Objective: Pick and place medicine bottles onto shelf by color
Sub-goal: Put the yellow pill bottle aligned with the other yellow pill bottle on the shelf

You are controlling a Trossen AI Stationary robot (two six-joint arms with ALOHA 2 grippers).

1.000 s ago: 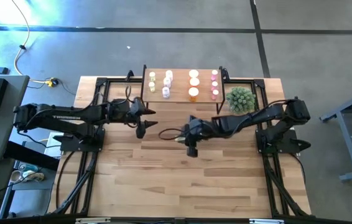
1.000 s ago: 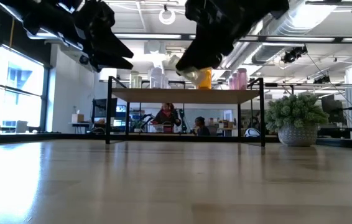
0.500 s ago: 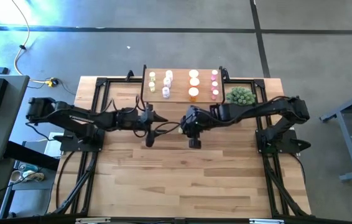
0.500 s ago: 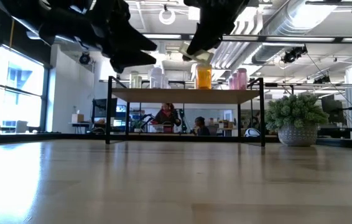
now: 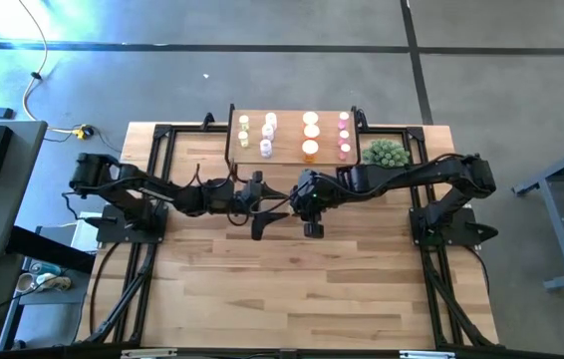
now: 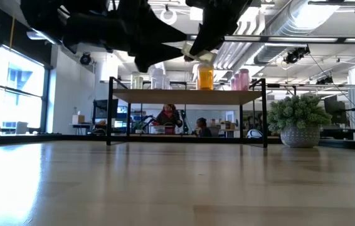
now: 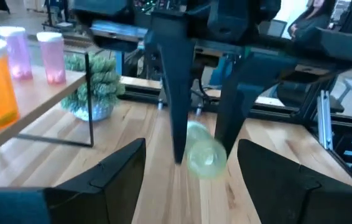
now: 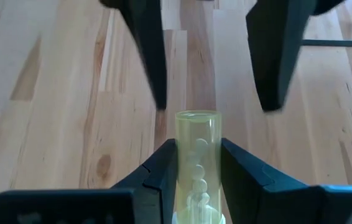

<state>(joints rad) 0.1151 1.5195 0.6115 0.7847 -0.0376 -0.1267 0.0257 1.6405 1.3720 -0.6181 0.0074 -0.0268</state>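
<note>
My right gripper [image 5: 295, 204] is shut on a yellow-green pill bottle [image 8: 197, 146] above the middle of the table, in front of the shelf [image 5: 287, 152]. My left gripper [image 5: 274, 205] is open right beside it. Its fingers [image 8: 146, 53] stand ahead of the bottle's far end on either side, not touching it. In the left wrist view the bottle [image 7: 204, 156] shows end-on between my right fingers [image 7: 175, 106]. On the shelf stand yellow-green [image 5: 244, 131], white [image 5: 267, 136], orange [image 5: 310, 136] and pink bottles [image 5: 344, 136]. My right gripper pinches the bottle's clear yellow-green body [image 8: 196, 163] between its two fingers. The bottle lies along the fingers, its white cap end [image 8: 198, 216] back toward the wrist and its base sticking out past the fingertips. It is lifted clear of the table [image 6: 197, 56].
A green spiky plant in a white pot [image 5: 385, 157] stands right of the shelf. The wooden tabletop [image 5: 292, 289] lies bare toward the near edge. The two arms meet close together at the table's middle. People [image 6: 168, 118] show in the room beyond the shelf.
My left gripper has moved toward the table's right, up to my right gripper and the bottle, staying open. My right gripper rose a little with the bottle at first, then kept still.
</note>
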